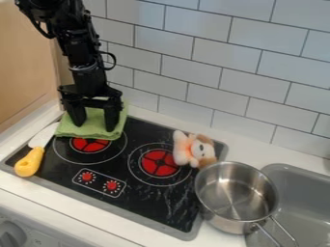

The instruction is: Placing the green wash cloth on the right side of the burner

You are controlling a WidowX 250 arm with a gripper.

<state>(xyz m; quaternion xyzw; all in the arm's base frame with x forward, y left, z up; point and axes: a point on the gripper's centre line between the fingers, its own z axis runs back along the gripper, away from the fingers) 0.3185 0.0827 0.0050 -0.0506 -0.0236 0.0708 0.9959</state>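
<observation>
The gripper point(95, 123) hangs at the upper left of the camera view, its two fingers spread apart and pointing down onto the green wash cloth point(95, 131). The cloth lies folded at the back left corner of the stove, partly over the rear of the left burner point(90, 144). Whether the fingertips press into the cloth, I cannot tell. The right burner point(158, 163) is uncovered, with a plush dog point(193, 149) close to its right edge.
A yellow-handled knife point(30, 161) lies along the stove's left edge. At the right, a metal pot point(235, 195) stands between the stove point(158, 212) and the grey sink point(303, 193). A tiled wall point(193, 82) runs behind, and a wooden panel point(26, 62) rises at the left.
</observation>
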